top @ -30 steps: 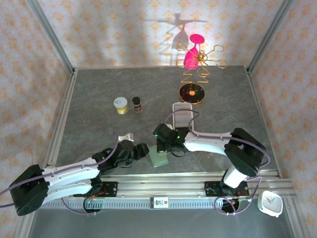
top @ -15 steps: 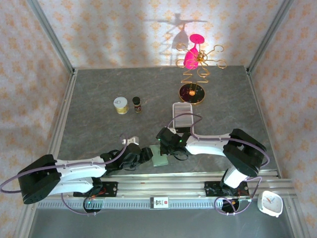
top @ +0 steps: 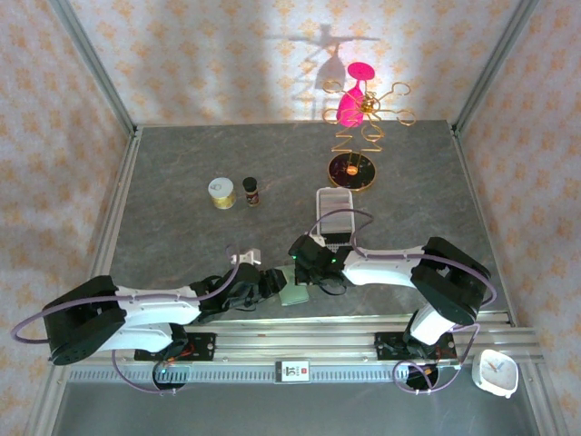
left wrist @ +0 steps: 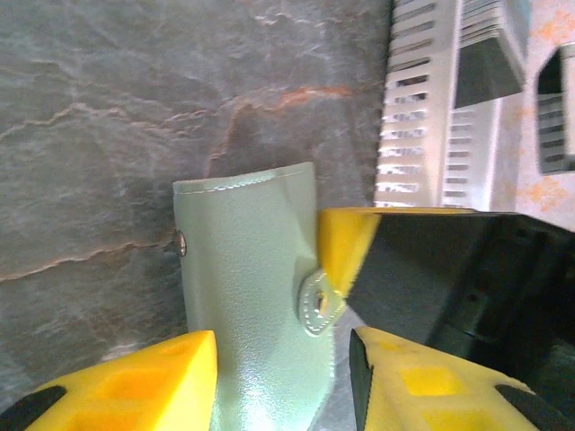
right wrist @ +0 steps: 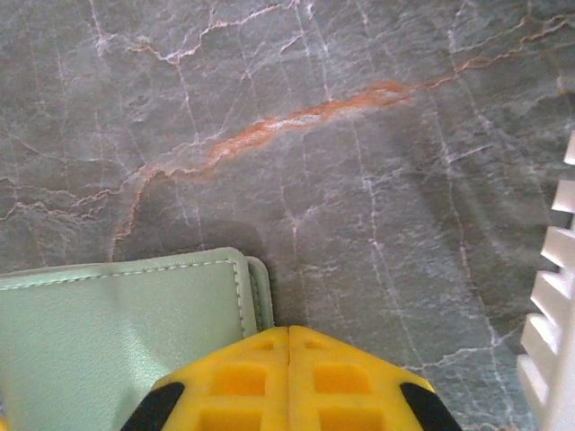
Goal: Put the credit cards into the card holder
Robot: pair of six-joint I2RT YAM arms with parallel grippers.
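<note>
**Green card holder lay between your left fingers, with the right gripper shut at its edge**

The sage-green card holder point(top: 293, 292) lay flat and folded on the grey marbled table point(top: 172, 227), close to the near edge and between the two arms. In the left wrist view it ran lengthwise away from the camera, leaning slightly left. Its stitched far edge faced the white perforated tray point(top: 333, 211), and its small snap tab stuck out on the right side.

Your left gripper point(left wrist: 280, 364) was partly open, one yellow finger on each side of the card holder's near end. It straddled the wallet without visibly squeezing it. This was the nearer hand, and the card holder sat straight ahead of it, already inside the gap.

Your right gripper point(right wrist: 287, 364) had its two yellow fingertips pressed together with nothing between them. It came in from the opposite side, and its tip sat just beside the card holder's corner, next to the snap tab. I could not tell whether it touched the leather.

My judgement is that the next move depended on that line-up. The wallet's length ran along the left fingers, so closing them would pinch it across its width. The right tip was placed to work at the tab edge.
</note>
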